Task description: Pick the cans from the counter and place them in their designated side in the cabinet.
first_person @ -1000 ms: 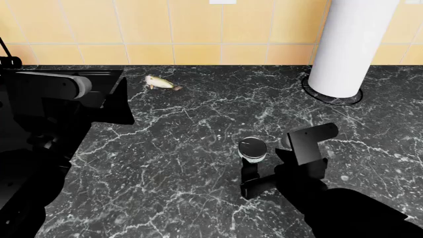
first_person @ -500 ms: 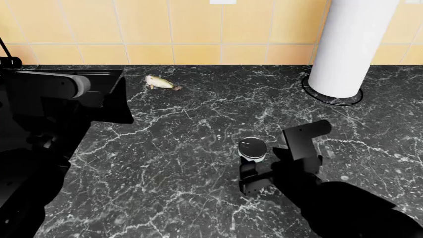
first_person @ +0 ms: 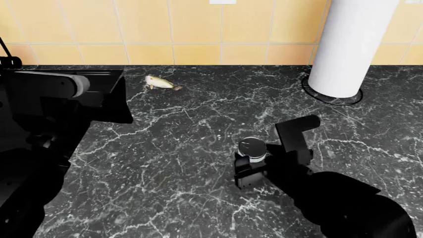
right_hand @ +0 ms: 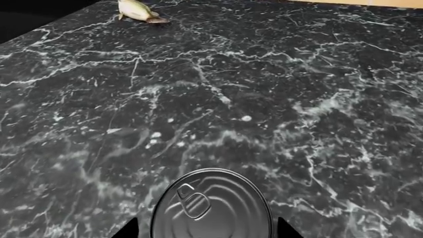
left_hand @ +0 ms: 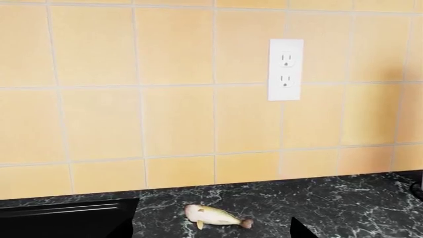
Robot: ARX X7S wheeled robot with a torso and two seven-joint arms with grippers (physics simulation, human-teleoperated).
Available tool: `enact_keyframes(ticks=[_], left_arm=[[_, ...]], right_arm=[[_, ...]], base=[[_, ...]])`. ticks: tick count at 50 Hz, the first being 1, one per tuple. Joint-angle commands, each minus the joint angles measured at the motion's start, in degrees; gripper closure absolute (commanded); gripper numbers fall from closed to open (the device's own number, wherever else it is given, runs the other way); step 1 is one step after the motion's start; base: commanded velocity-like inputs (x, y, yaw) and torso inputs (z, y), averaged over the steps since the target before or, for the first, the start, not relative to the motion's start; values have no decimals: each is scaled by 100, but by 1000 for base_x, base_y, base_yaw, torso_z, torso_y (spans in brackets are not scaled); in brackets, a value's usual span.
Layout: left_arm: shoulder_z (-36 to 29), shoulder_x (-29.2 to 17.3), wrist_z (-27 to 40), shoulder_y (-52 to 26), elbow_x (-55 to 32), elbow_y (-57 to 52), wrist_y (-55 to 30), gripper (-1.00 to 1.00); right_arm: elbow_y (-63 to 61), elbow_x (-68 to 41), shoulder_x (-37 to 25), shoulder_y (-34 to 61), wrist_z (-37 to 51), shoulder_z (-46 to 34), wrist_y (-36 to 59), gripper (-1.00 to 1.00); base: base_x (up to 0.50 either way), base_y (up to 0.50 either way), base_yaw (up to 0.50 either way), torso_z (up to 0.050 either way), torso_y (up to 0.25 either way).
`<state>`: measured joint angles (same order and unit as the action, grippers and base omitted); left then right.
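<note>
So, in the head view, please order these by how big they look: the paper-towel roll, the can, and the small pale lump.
1. The paper-towel roll, largest by far, though its top is cut off by the frame.
2. The can, partly hidden by the right gripper.
3. The pale lump, smallest; it lies farther away, so this is less sure.

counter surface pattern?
Black marble with white veining on the counter; clearest in the right wrist view.

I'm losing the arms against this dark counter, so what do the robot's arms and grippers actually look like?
Both are plain black and blocky, with no markings or sleeves visible. The right gripper ends in flat, square-edged black jaws on a bulky rounded black arm. The left arm is boxy black with one pale grey cylindrical joint and a thin black cable near the view's edge; its black gripper is in view.
</note>
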<state>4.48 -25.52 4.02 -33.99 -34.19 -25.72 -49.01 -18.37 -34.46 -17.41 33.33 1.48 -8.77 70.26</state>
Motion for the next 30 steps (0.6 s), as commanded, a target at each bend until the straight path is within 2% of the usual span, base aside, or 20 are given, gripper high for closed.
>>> enact_keyframes(ticks=[1,9,10,24,30], left_arm=[[0,-9,11,-9,-12,22,23,-100],[5,-10,20,-29,-27,35,37,-100],[5,-11,22,-30,-28,34,39,-100],[30,-20,52,-36,-85,-8,25,-100],[5,-37,47,-64,-71,17,46,-100]], right_arm=[[705,73,31,338,-319,-324,-302,-100],[1023,179,1,494,-377,-415,-454,-100],[1035,182,0,504,-381,-425,-461,100],[686,42,-85,416,-253,-281,-286,100],[57,-112,-163,509,46,142,-43,100]], base=[[0,0,0,0,0],[0,0,0,0,0],[0,0,0,0,0],[0,0,0,0,0],[0,0,0,0,0]])
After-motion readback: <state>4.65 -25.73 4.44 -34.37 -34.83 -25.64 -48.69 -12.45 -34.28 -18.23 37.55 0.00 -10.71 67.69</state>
